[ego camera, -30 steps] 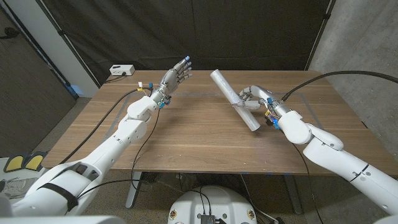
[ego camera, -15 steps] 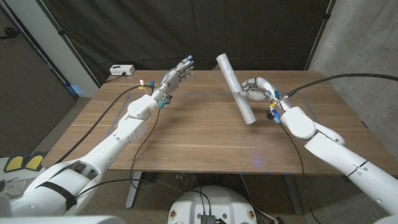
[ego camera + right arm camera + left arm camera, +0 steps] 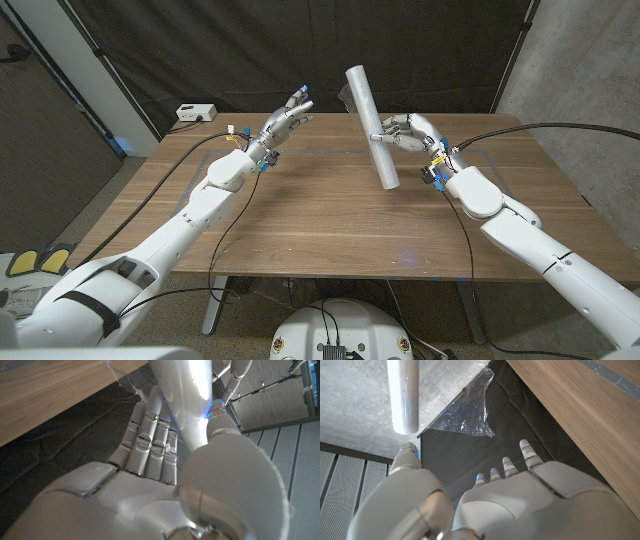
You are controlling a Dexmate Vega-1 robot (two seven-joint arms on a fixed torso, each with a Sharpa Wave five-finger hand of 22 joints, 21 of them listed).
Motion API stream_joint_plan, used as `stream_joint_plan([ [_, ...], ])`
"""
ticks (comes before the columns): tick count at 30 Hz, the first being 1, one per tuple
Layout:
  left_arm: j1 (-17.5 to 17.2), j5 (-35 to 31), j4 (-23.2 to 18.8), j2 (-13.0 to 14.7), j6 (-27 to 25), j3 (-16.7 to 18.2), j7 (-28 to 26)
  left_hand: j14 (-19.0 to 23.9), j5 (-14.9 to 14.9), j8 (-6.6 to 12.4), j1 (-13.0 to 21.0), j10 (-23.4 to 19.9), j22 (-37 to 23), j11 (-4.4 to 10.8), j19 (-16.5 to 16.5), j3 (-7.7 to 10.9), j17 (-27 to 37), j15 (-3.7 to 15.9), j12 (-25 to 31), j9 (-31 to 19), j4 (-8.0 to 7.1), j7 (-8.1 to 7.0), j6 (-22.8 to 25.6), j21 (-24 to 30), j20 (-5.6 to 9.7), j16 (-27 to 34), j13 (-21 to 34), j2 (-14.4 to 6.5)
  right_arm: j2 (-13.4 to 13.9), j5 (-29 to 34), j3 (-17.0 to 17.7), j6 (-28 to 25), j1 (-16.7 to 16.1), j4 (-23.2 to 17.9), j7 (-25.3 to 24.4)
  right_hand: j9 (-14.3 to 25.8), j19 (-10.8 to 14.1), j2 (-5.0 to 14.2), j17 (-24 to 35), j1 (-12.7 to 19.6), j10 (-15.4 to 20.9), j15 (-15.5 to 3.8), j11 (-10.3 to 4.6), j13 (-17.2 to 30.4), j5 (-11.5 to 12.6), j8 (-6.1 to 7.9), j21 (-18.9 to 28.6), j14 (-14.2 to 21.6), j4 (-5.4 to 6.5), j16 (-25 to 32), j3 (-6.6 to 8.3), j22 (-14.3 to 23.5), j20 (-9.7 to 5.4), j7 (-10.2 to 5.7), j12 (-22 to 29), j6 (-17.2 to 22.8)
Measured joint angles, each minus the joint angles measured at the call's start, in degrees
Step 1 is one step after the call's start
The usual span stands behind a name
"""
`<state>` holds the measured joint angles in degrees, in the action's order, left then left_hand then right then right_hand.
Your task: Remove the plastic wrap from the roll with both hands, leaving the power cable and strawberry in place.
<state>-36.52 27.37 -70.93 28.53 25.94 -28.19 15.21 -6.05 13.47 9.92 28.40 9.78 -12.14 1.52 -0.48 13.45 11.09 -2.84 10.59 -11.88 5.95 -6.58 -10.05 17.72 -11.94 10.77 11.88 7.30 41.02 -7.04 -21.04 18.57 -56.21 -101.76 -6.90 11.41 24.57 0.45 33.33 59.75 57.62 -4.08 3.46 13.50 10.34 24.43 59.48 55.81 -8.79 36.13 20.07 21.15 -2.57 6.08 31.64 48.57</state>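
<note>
My right hand [image 3: 408, 135] grips a grey roll of plastic wrap [image 3: 370, 125] near its middle and holds it steeply tilted above the back of the wooden table [image 3: 300, 220]. In the right wrist view the fingers [image 3: 150, 430] curl around the roll [image 3: 182, 395]. A loose flap of clear wrap [image 3: 465, 412] hangs off the roll [image 3: 404, 395] in the left wrist view. My left hand [image 3: 285, 120] is raised at the table's back, fingers stretched toward the roll, short of it and holding nothing. The same hand [image 3: 520, 500] has its fingertips just below the flap, apart from it.
A white box [image 3: 195, 113] sits on the table's back left corner. Black cables run along both arms, one [image 3: 540, 125] arching over the table's right side. A dark curtain hangs behind the table. Blue tape marks [image 3: 415, 262] lie near the front edge.
My right hand has lifted the roll higher off the table, tipped it more upright and carried it toward the left hand. The left hand has edged slightly up toward the roll.
</note>
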Motion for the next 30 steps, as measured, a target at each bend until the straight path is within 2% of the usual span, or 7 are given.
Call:
stream_joint_plan([
  [5, 0.0, -0.1, -0.1, -0.3, -0.6, -0.1, -0.9, -3.0, 1.0, 0.0, -0.2, 0.1, -0.3, -1.14, -1.8, -1.05, 0.0, -0.64, 0.0, -0.3, -0.26, 0.38, 0.2, -0.6, -0.14, -0.4, 0.3, 0.2, -0.9, -1.7, -0.4, 2.7, 1.0, 1.6, 1.2, 0.0, -0.2, 0.03, 0.2, 0.0, 0.0, 0.0, 0.0, 0.0, 0.0, 0.04, 0.6, 0.0, 0.0, 0.0, 0.0, 0.0, -0.18, 0.0, 0.0, 0.0],
  [8, 0.0, -0.1, -0.1, -0.6, -0.8, -0.3, -1.0, -3.5, 1.2, 0.0, -0.2, 0.1, -0.3, -1.14, -2.3, -1.6, 0.2, -0.55, 0.2, -0.3, -0.33, 1.2, 0.2, -1.0, -0.24, -0.4, 0.3, 0.2, -1.4, -2.9, -0.5, 4.3, 1.5, 2.3, 2.2, 0.0, -0.2, 0.04, 0.3, 0.0, 0.0, 0.0, 0.0, 0.0, 0.0, 0.05, 0.8, 0.0, 0.0, 0.1, 0.0, 0.0, -0.17, 0.0, 0.0, 0.0],
  [11, 0.3, 0.0, 0.3, -1.0, -0.9, -0.5, -1.0, -3.5, 1.4, 0.27, -0.2, 0.2, -0.3, -1.55, -2.6, -1.63, 0.3, -0.56, 0.4, -0.3, -0.36, 1.22, 0.2, -1.1, -0.02, -0.4, 0.3, 0.2, -1.8, -4.3, -0.7, 5.9, 2.0, 3.1, 3.3, 0.0, -0.4, 0.11, 0.5, -0.1, 0.0, 0.0, 0.0, 0.0, 0.0, 0.09, 1.1, 0.0, 0.0, 0.4, 0.0, 0.3, 0.04, -0.01, 0.0, 0.0],
  [13, 0.4, 0.2, 0.5, -1.1, -0.9, -0.6, -0.7, -3.5, 1.6, 0.86, -0.2, 0.0, -0.3, -1.74, -2.7, -1.91, 0.3, -0.56, 0.7, -0.3, -0.34, 1.82, 0.2, -1.2, 0.16, -0.4, 0.5, 0.2, -2.2, -4.8, -0.7, 6.6, 2.4, 3.6, 3.7, 0.0, -0.4, 0.12, 0.5, -0.1, 0.0, 0.0, 0.0, 0.0, 0.0, 0.09, 1.5, 0.0, 0.0, 0.4, 0.0, 0.3, 0.03, -0.01, 0.1, 0.0],
  [17, 1.2, 0.7, 1.7, -1.8, -0.8, -1.0, 0.5, -3.5, 1.9, 2.07, -0.2, 0.0, -0.5, -1.74, -2.7, -2.41, 0.3, -0.57, 1.5, -0.5, -0.47, 1.92, 0.1, -1.2, 0.16, 0.1, 0.5, 0.2, -2.6, -6.1, -0.9, 8.5, 3.0, 4.2, 5.2, 0.0, -0.4, 0.13, 0.8, -0.1, 0.0, 0.0, 0.0, 0.0, 0.0, 0.09, 1.8, 0.0, 0.0, 0.4, 0.0, 0.3, 0.03, -0.01, 0.1, 0.0],
  [24, 3.2, 2.9, 5.4, -3.6, 0.8, -1.6, 5.6, -1.8, 2.5, 2.89, -0.2, 0.1, -0.5, -3.14, -2.7, -3.49, 0.3, -0.95, 2.6, -0.8, -0.34, 1.92, 0.1, -1.2, 0.16, 0.7, 0.8, 0.2, -3.2, -7.8, -1.3, 10.5, 4.1, 5.3, 7.6, 0.0, -0.6, 0.13, 1.3, -0.1, 0.0, 0.0, 0.0, 0.0, 0.0, 0.36, 2.6, 0.0, 0.0, 0.9, 0.0, 0.4, 0.22, -0.01, 0.4, 0.0],
  [30, 5.2, 5.5, 9.3, -5.4, 2.6, -1.8, 11.7, -1.3, 2.5, 3.26, 0.1, 0.1, -0.5, -3.19, -2.7, -3.98, 0.3, -0.86, 2.8, -1.0, -0.18, 1.92, 0.1, -1.2, 0.16, 0.7, 0.8, 0.5, -3.4, -9.7, -2.1, 11.5, 5.4, 6.4, 10.5, 0.0, -0.6, 0.13, 1.6, -0.1, 0.0, 0.0, 0.0, 0.0, 0.0, 0.36, 3.1, 0.0, 0.0, 0.9, 0.0, 0.5, 0.22, -0.01, 0.4, 0.0],
])
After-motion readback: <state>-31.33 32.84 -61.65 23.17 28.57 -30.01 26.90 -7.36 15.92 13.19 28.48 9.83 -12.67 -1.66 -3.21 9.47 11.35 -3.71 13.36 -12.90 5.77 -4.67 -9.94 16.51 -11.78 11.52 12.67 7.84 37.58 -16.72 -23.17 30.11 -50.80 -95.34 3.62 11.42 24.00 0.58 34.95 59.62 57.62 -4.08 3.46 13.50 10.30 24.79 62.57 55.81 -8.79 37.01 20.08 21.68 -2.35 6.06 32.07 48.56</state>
